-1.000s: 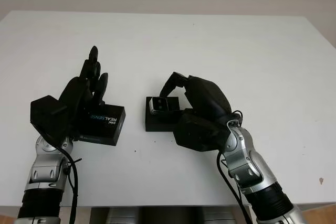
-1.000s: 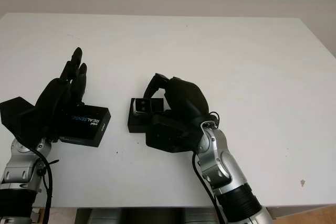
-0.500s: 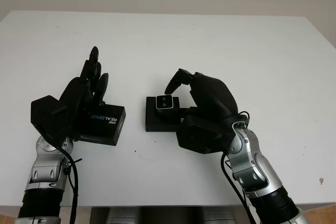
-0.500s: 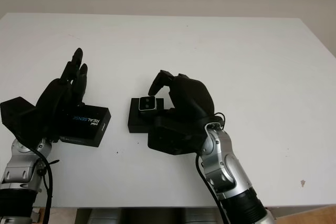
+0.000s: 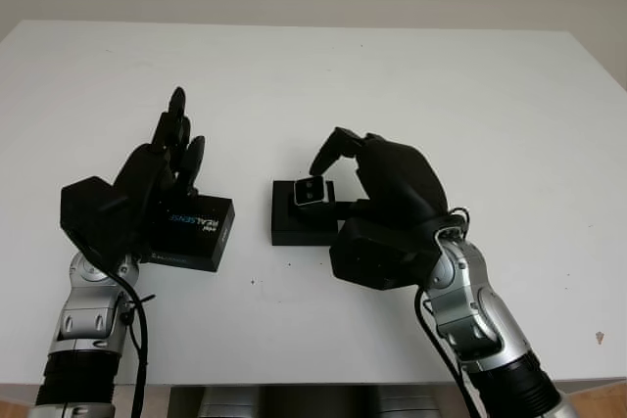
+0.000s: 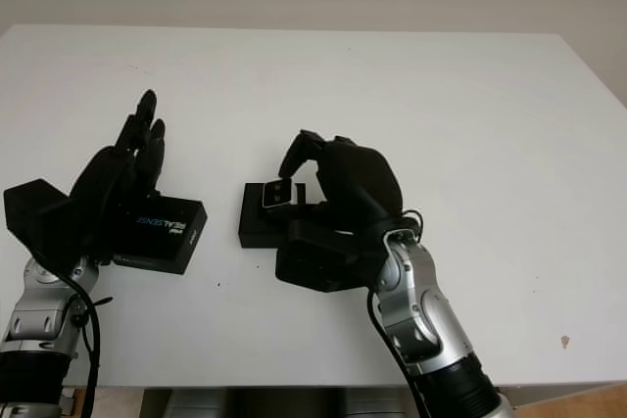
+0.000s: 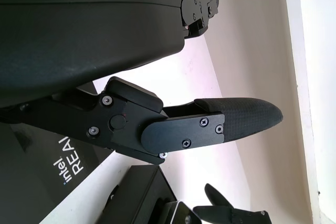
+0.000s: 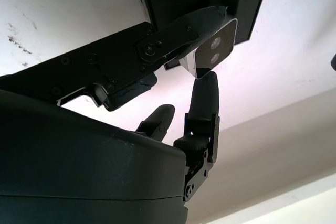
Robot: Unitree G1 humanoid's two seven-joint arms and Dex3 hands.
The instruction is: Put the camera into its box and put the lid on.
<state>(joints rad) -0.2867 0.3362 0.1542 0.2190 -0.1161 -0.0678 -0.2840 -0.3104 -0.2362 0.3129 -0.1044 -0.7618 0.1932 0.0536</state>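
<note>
A small silver camera [image 5: 312, 192] is pinched in my right hand [image 5: 321, 175], tilted just above the open black box [image 5: 292, 226] at the table's middle. In the right wrist view the camera [image 8: 212, 50] sits between a fingertip [image 8: 206, 90] and the thumb, with the box [image 8: 247, 3] behind it. The black lid [image 5: 199, 232] with white REALSENSE lettering lies to the left of the box. My left hand [image 5: 178, 144] is over the lid's left part, open, reaching past the lid's far edge. The lid [image 7: 31, 182] also appears in the left wrist view, under the hand's shell.
The white table [image 5: 411, 75] stretches wide behind and to the right of both hands. Its front edge runs close below the forearms. A small dark speck [image 5: 600, 338] marks the near right corner.
My right hand has drawn back a little to the right and uncovered the camera, which now tilts over the box. The lid under the left hand has not moved.
</note>
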